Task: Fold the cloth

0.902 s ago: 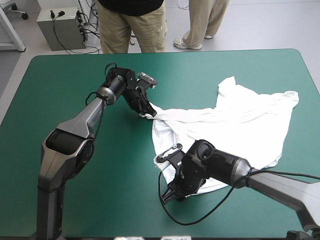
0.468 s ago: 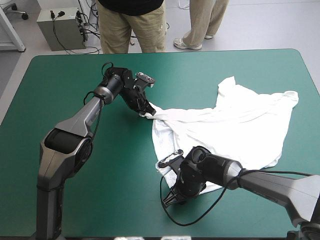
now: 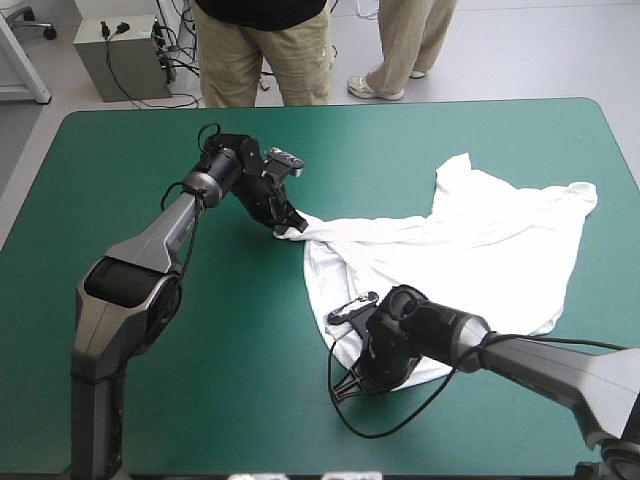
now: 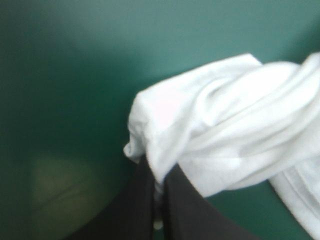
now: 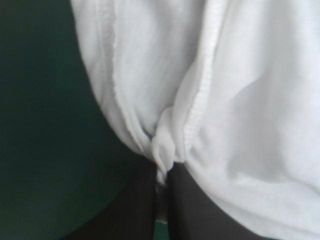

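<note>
The T-shirt [image 3: 480,240] was spread right of the table's [image 3: 120,160] centre, held at its left tip and near edge.

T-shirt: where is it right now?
In the high view, the T-shirt lies on the right half of the table, its left tip in the left gripper, its near edge in the right gripper.

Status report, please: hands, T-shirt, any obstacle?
Left hand shut on the T-shirt, left end. Right hand shut on near hem. T-shirt crumpled, partly spread. No obstacle seen.
</note>
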Controlling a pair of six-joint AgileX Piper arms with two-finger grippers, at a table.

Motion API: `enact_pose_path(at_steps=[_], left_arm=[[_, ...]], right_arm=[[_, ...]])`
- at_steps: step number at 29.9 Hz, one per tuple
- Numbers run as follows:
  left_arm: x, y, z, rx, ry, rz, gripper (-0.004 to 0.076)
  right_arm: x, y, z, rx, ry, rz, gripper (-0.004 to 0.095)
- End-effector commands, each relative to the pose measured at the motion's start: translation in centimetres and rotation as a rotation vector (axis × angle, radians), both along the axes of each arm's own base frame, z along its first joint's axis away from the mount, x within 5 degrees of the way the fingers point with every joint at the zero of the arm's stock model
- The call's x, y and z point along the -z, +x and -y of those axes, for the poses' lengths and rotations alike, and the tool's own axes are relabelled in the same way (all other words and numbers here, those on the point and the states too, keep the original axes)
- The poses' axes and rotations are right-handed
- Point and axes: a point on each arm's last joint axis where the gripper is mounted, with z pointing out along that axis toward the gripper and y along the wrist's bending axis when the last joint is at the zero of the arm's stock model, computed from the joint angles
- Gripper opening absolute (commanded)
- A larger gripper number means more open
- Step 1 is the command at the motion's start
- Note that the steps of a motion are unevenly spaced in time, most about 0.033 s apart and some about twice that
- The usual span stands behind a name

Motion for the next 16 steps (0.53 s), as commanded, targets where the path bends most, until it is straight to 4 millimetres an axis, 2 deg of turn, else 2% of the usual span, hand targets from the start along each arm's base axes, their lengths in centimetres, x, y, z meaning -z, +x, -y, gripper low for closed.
enact_pose_path(at_steps=[1,7,11,16], left_arm=[[-6.4,-1.5,-1.1,-0.023,-0.045,0.101,-0.0009],[-13.1,-4.0,-2.9,-0.043,-0.084,0.254,-0.0009],[-18.0,-6.7,-3.8,-0.075,-0.138,0.368,-0.0009],[-24.1,-10.9,-5.2,-0.122,-0.233,0.559,-0.0009]], right_arm=[[-3.3,2.0,2.1,0.089,0.099,0.129,-0.0017],[-10.8,4.6,6.6,0.192,0.237,0.330,-0.0017],[-16.0,6.5,9.4,0.243,0.260,0.525,-0.0017],[-22.2,7.8,11.3,0.247,0.241,0.819,-0.0017]])
